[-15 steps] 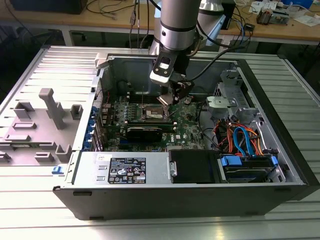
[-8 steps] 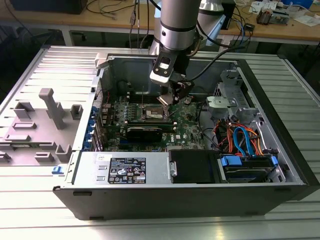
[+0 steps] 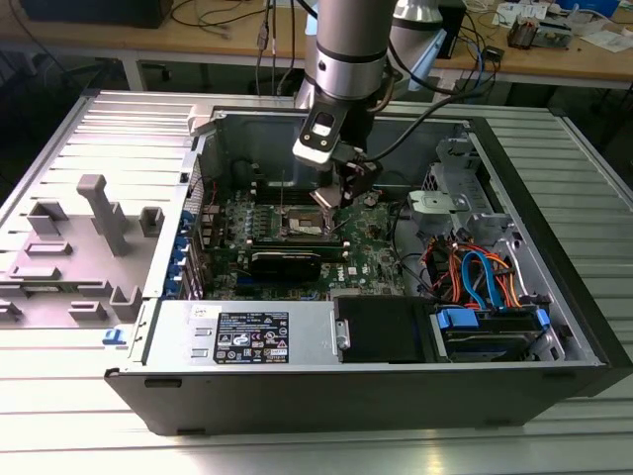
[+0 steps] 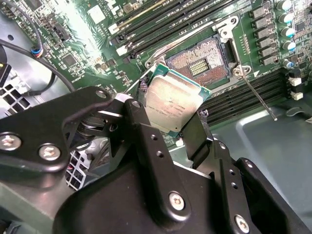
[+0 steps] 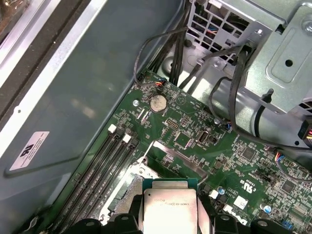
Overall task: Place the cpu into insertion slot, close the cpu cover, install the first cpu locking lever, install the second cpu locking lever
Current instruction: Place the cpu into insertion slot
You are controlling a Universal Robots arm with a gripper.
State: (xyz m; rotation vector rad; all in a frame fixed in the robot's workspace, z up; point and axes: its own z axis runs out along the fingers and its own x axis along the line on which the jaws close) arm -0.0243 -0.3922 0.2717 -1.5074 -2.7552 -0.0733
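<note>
The small flat square cpu with a dull silver-grey metal top is clamped by two opposite edges between the black metal fingers of the gripper and is held tilted. Just beyond the fingertips, the small square insertion slot with a dark centre and silver rim is seen uncovered, and the cpu is held clear of it. At the socket's far edge a thin silver metal frame, probably the cpu cover, appears raised. A thin silver locking lever is seen swung out beside the socket. Under the gripper the green circuit board is seen inside the open dark grey computer case.
</note>
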